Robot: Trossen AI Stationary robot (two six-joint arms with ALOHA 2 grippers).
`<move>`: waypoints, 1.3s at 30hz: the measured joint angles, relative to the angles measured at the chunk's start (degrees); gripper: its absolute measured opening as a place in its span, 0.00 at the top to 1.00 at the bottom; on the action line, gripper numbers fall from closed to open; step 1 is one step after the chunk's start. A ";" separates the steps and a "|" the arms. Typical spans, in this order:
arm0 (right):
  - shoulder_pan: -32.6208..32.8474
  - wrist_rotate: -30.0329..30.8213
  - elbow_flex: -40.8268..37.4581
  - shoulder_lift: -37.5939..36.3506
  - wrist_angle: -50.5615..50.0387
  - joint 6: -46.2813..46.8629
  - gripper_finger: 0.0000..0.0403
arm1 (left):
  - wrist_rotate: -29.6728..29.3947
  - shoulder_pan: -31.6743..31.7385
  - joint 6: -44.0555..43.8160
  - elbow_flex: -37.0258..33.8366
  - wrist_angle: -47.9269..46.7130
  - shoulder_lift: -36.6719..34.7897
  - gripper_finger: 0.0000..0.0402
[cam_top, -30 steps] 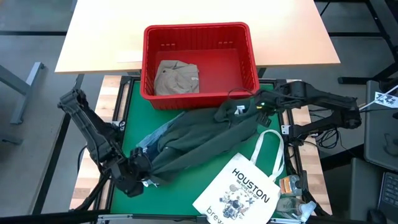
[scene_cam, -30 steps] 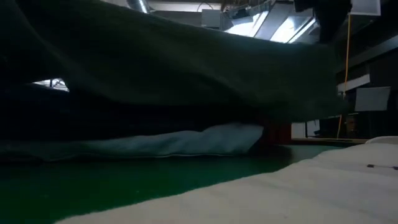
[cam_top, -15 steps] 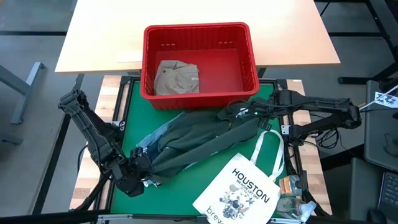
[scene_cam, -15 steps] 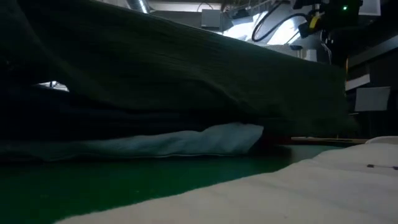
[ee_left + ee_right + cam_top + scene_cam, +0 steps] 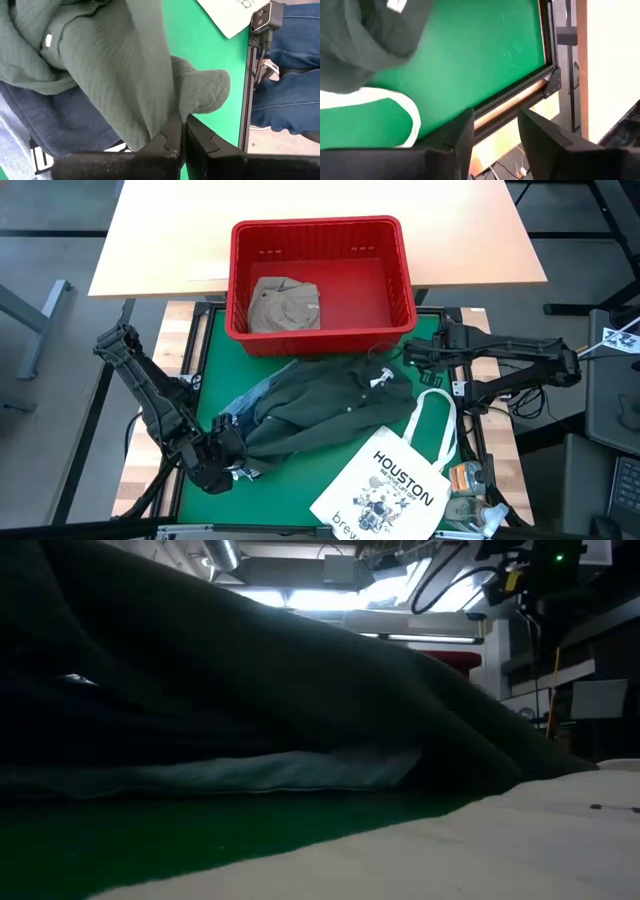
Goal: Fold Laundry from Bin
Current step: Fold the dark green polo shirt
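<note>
— Garments first: where do they lie?

— Green shirt (image 5: pixel 330 405) sprawls over the mat (image 5: pixel 215 350), spread from centre toward 8 o'clock, on top of the denim (image 5: pixel 245 400). A navy piece shows under it in the left wrist view (image 5: pixel 65 132). The khaki one (image 5: pixel 285 305) sits in the bin (image 5: pixel 240 240) at 12 o'clock. The tote (image 5: pixel 395 480) lies at 5 o'clock, overlapping the shirt's lower edge.

— And the grippers?

— Left gripper (image 5: pixel 235 455), at 8 o'clock, is pinched tight on a shirt corner; its wrist view shows the cloth caught between closed fingers (image 5: pixel 172 137). Right gripper (image 5: pixel 408 355), at 3 o'clock, is parted and holds nothing, just beside the collar end.

— So which step?

— Laying the shirt out flat, I'd judge; no fold is made yet. It looks bunched and skewed.

— Next?

— Probably the right gripper takes the shirt's lower edge, then both pull apart to smooth it, clear of the tote.
</note>
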 joint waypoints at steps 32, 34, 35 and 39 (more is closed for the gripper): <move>31.23 -38.07 0.09 9.16 40.36 5.96 0.61 | -0.61 -0.02 -1.47 -0.02 0.77 0.02 1.00; 32.29 -37.98 0.09 12.17 40.35 5.79 0.61 | -0.76 -0.02 -1.45 -0.02 0.77 0.02 1.00; 32.61 -37.99 0.09 13.63 40.36 5.76 0.61 | -0.86 -0.02 -1.45 -0.02 0.76 0.02 1.00; 32.71 -37.52 0.09 19.93 40.30 4.11 0.61 | -0.91 -0.02 -1.45 -0.02 0.76 0.02 1.00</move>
